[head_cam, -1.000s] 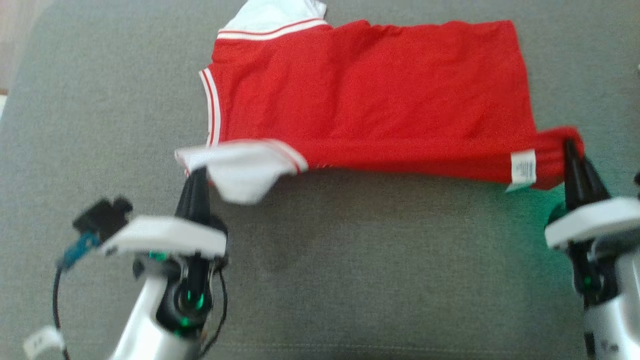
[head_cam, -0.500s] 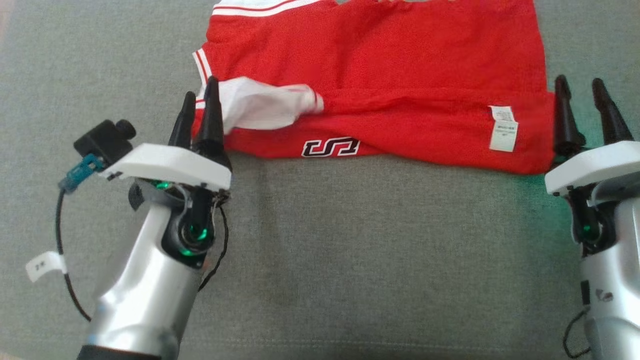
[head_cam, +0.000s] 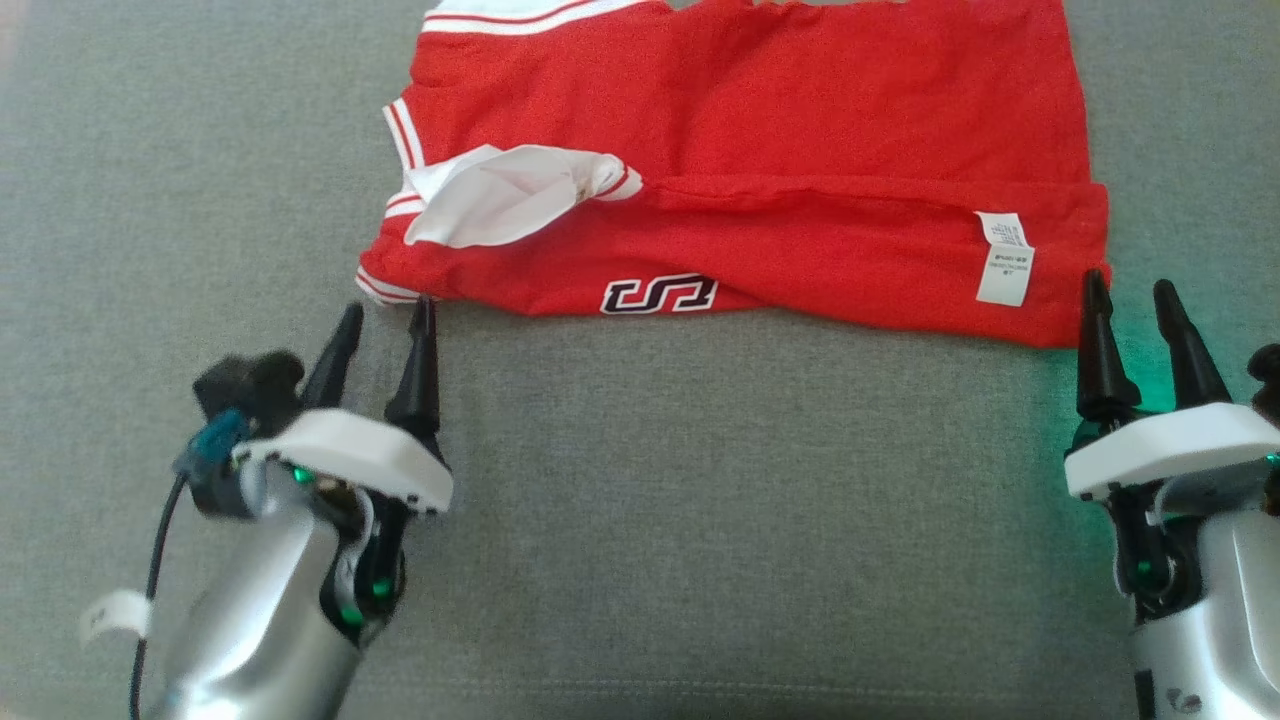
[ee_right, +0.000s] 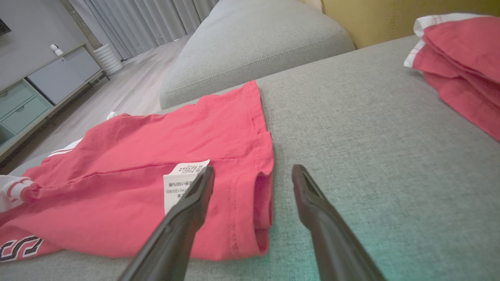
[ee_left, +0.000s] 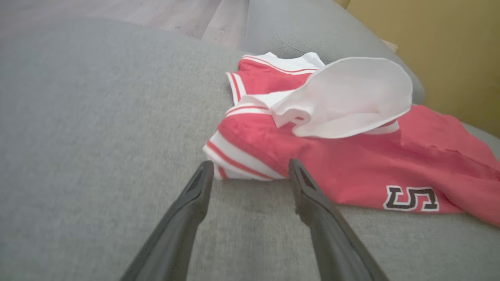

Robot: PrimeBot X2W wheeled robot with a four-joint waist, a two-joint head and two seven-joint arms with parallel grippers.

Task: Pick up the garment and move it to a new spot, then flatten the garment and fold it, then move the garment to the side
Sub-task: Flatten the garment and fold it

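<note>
garment (head_cam: 800,150): red is seen over the body; the edges are trimmed in white with thin red stripes.
sleeve (head_cam: 490,195): plain white, ended by a red-striped band.
number (head_cam: 660,293): black, outlined in white.
label (head_cam: 1005,260): white, printed with small grey text.
sofa (head_cam: 700,520): grey, with a fine woven texture.
left gripper (head_cam: 388,306): black fingers, white plate, silver forearm, green lights.
right gripper (head_cam: 1130,282): coloured the same; a green glow is cast on the sofa.
second garment (ee_right: 465,50): red, edged in white.
sofa backrest: mustard yellow.
drawers (ee_right: 19,109): pale green.

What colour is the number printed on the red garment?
Black with a white outline, on the garment; the number shows best in the left wrist view.
</note>
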